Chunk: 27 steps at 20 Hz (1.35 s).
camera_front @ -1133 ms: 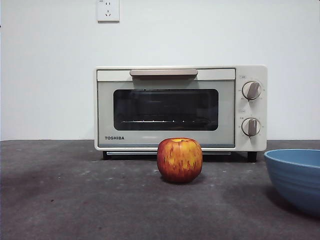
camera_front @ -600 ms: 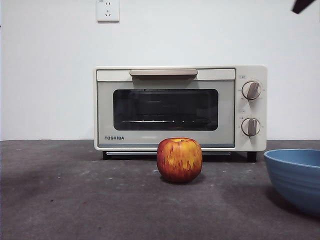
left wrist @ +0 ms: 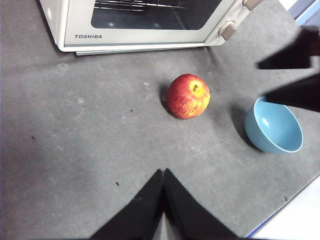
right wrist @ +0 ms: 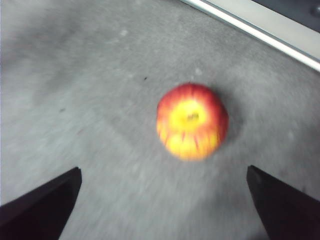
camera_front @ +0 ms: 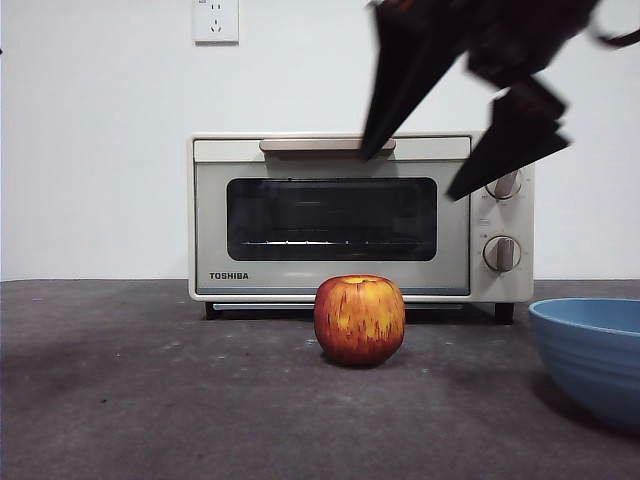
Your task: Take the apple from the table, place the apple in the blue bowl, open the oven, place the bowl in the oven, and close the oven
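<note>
A: The apple [camera_front: 359, 319] stands free on the worktop [camera_front: 150, 400], in front of the oven [camera_front: 360, 216], whose door is shut, and apart from the blue bowl [camera_front: 590, 355] at its side. Nothing touches it. What do we risk here?

B: We have the right end effector [camera_front: 455, 130] high above the apple, with its jaws spread wide and nothing between them. The right wrist view is blurred, so we cannot judge the alignment well. If we come down off-centre, one jaw may strike the round side and the apple may roll.

A: Where could it roll?

B: We think either toward the oven, just behind it, or toward the bowl. If we close too high on the curved top, the apple can also slip out of the jaws.

A: And the left end effector [left wrist: 163, 180]?

B: Its jaws are pressed together, empty, and it hangs well away from the apple, so we expect no collision with it.

A: How much room do we have?

B: The worktop is open in front of the apple and on the side away from the bowl. The oven door handle [camera_front: 327, 146] is near the descending jaws in the front view, so we should watch it. The worktop's edge shows close beyond the bowl in the left wrist view.
</note>
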{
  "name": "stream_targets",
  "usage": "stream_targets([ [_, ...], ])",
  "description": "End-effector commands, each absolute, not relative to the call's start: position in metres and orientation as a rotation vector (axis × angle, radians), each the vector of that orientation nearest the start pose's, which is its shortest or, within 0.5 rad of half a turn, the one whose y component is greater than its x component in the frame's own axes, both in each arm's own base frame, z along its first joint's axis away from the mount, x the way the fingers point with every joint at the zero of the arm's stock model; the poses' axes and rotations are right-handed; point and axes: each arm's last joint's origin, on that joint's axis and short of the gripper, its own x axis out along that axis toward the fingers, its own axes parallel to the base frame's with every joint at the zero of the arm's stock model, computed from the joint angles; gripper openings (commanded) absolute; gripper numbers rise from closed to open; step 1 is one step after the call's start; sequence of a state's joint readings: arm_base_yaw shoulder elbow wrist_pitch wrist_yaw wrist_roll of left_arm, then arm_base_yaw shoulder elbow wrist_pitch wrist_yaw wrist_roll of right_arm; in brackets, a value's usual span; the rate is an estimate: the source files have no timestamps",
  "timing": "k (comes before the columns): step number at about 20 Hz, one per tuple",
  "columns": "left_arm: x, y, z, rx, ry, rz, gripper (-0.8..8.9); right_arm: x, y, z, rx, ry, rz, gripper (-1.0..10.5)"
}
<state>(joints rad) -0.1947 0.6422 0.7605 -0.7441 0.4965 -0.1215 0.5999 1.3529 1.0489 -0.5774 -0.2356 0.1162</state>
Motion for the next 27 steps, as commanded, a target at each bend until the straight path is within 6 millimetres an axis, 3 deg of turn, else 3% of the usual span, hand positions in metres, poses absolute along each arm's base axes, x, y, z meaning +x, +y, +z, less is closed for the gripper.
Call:
stream_targets([
  [1,0.116,-0.037,0.302,-0.197,0.645,-0.640,0.07,0.242,0.186,0.266,-0.082,0.956,0.718,5.3],
  [7,0.116,-0.037,0.302,-0.197,0.645,-0.640,0.07,0.275,0.219,0.229,-0.162,1.056,0.649,5.3],
  [18,0.116,-0.037,0.302,-0.196,0.643,-0.641,0.07,0.293,0.232,0.182,-0.184,1.133,0.586,5.3],
  [20,0.116,-0.037,0.302,-0.196,0.643,-0.641,0.07,0.293,0.232,0.181,-0.181,1.137,0.558,4.7],
  [23,0.116,-0.037,0.302,-0.196,0.643,-0.640,0.07,0.292,0.231,0.181,-0.169,1.151,0.544,2.9],
  [27,0.116,-0.037,0.302,-0.196,0.643,-0.640,0.07,0.292,0.231,0.182,-0.158,1.157,0.557,2.7],
])
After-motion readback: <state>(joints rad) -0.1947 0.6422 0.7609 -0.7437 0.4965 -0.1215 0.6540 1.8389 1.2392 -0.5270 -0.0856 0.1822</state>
